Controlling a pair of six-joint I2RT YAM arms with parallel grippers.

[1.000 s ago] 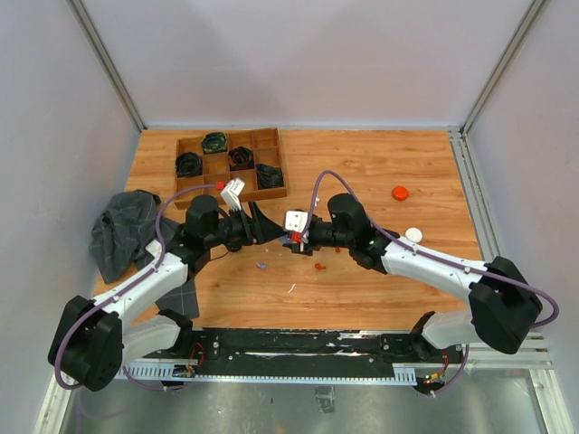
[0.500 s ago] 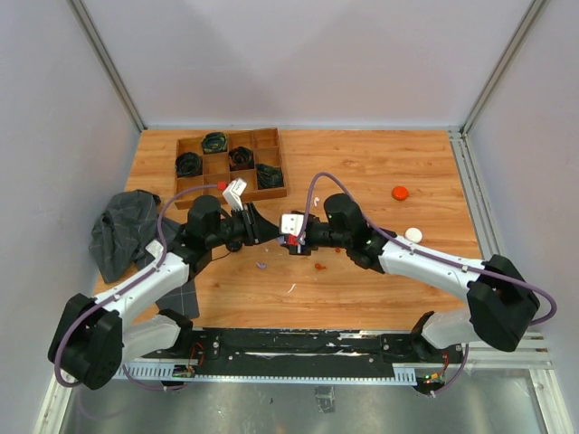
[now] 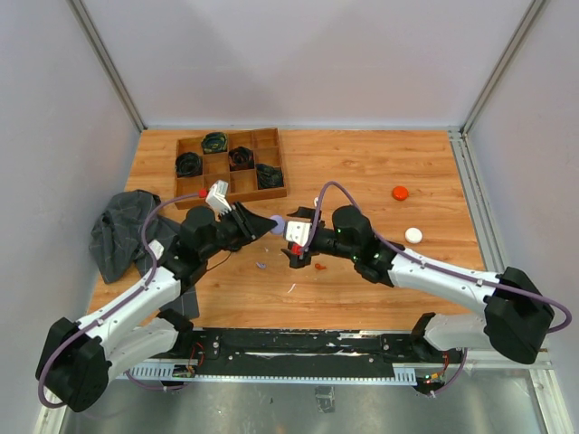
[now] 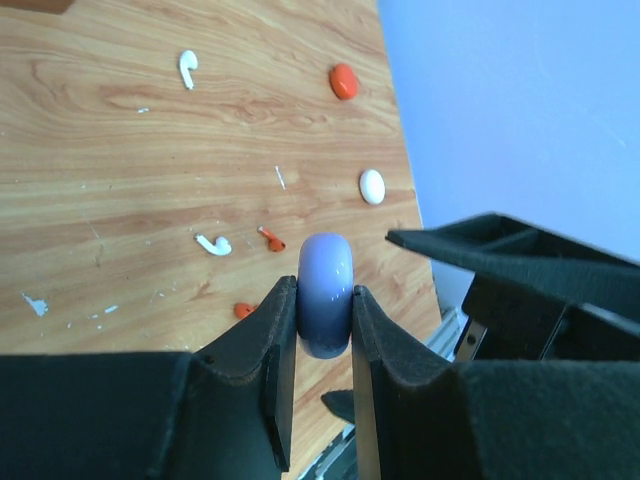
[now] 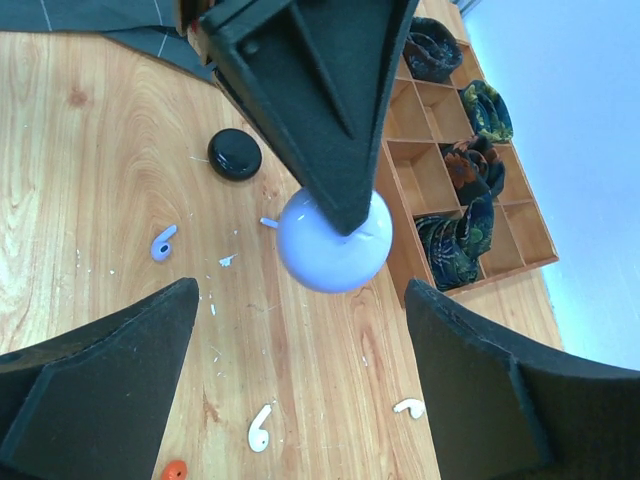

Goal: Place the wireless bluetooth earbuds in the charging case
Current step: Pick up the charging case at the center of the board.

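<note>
**Operator:** Where's the case right now?

**Spotter:** Your left jaws are clamped on the case (image 4: 325, 300), pinching it across its thin dimension. It's held up off the surface (image 3: 380, 163), over the middle. I can't make out a seam or a raised lid in either wrist view, so I'd take it as closed.

**Operator:** And my right side?

**Spotter:** Your right jaws stand wide with nothing in them. They face the case and are clear of it.

**Operator:** So where are the buds?

**Spotter:** Both are loose on the surface, neither in the case. The lavender bud (image 5: 163, 242) lies below the case, a little toward the near edge and on the left arm's (image 3: 136, 298) side. The orange bud (image 3: 318, 267) lies just beside your right wrist, also toward the near edge. Don't confuse them with the white buds (image 5: 259, 428) scattered nearby.

**Operator:** Which arm goes?

**Spotter:** Your right arm (image 3: 434, 271), I'd say: its jaws are free and the orange bud is nearest them, down and slightly back toward you. From the right wrist, the lavender bud's long axis runs roughly up the picture. Your jaws close side to side, so they'd meet it across its narrow width. The orange bud is too small for me to read its axis.
</note>
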